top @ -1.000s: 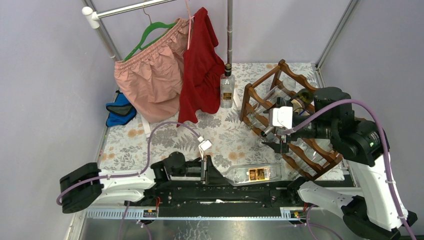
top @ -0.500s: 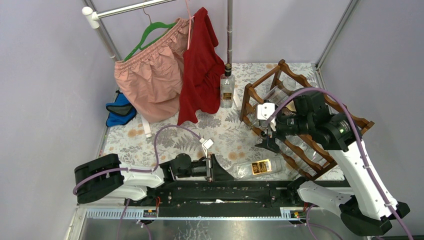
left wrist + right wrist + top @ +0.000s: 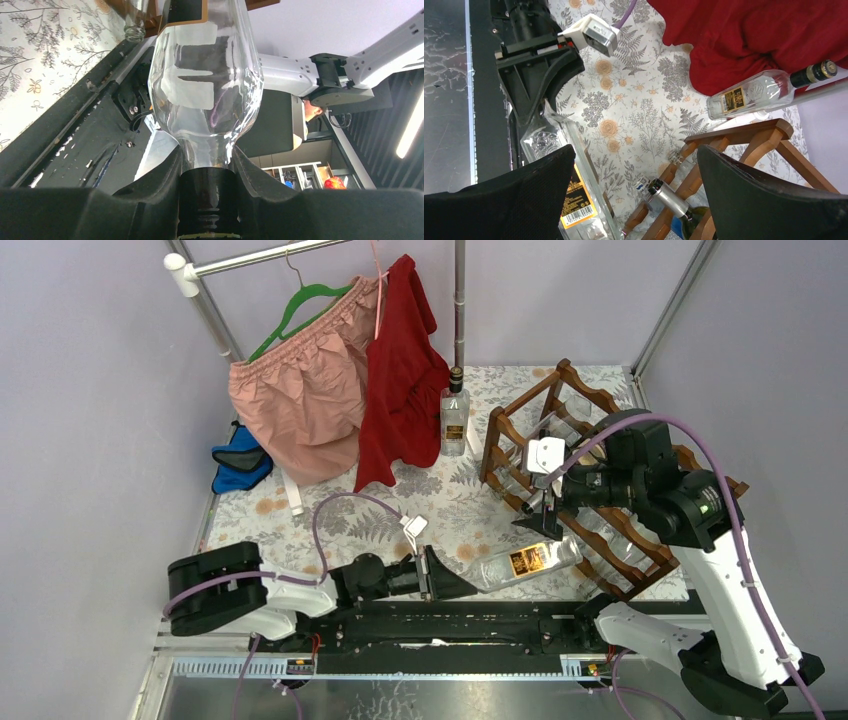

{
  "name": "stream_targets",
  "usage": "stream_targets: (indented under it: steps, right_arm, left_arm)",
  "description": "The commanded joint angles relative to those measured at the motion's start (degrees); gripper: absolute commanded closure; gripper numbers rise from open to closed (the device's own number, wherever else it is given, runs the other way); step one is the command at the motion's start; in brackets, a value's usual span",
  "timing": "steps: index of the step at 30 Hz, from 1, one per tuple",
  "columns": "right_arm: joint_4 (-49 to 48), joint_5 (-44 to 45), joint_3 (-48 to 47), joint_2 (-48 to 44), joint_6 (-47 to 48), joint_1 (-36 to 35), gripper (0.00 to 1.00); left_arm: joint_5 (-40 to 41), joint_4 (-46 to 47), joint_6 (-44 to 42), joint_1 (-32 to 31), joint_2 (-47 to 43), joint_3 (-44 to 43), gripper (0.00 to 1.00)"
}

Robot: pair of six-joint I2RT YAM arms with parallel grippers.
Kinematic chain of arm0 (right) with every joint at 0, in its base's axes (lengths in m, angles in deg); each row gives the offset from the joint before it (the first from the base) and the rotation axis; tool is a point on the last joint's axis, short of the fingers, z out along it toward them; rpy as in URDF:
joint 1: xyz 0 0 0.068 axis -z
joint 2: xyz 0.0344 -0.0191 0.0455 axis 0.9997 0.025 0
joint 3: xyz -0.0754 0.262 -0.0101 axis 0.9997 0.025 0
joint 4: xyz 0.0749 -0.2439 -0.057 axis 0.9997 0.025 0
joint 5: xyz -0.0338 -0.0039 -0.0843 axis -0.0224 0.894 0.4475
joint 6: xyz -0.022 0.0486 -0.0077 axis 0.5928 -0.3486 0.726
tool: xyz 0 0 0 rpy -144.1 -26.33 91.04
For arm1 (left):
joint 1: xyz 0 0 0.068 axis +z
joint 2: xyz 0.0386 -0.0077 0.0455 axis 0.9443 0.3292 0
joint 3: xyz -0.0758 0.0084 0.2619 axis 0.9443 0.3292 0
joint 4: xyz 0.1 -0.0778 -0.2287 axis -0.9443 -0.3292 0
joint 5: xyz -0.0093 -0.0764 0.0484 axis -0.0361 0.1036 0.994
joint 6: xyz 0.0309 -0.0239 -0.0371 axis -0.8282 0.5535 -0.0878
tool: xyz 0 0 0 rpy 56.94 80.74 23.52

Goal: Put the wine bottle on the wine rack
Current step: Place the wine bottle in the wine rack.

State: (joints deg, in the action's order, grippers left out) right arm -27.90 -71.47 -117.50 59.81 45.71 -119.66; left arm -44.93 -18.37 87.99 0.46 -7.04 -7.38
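A clear wine bottle with a black and gold label hangs low over the mat, base pointing at the wine rack. My left gripper is shut on its dark-capped neck; the left wrist view shows the bottle rising out of the gripper. The reddish-brown rack stands at the right and holds several bottles. My right gripper hovers open by the rack's front left corner, above the held bottle's base. In the right wrist view that gripper spans the bottle and the rack, touching neither.
A second clear bottle stands upright just left of the rack's left end. Pink shorts and a red garment hang from a clothes rail at the back. A blue item lies at the left. The black rail runs along the near edge.
My left arm has swung the bottle forward and to the right, lifting its base toward the rack. My right gripper has barely moved, staying open.
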Motion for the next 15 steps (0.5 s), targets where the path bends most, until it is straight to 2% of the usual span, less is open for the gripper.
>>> stream_targets:
  steps: [1,8,15]
  right_arm:
    - [-1.5,-1.8,-2.9,-0.1,-1.7,0.7,0.00]
    - [-2.1,-1.2,-1.6,-1.0,-1.9,1.1,0.00]
    - [-2.4,-1.1,-0.9,-1.5,-2.1,1.3,0.00]
  left_arm:
    - [4.7,19.8,0.2,-0.8,1.8,-5.2,1.00]
    - [5.1,23.5,0.3,-1.4,6.6,-8.3,1.00]
    - [5.8,23.2,1.0,-1.4,7.6,-9.6,1.00]
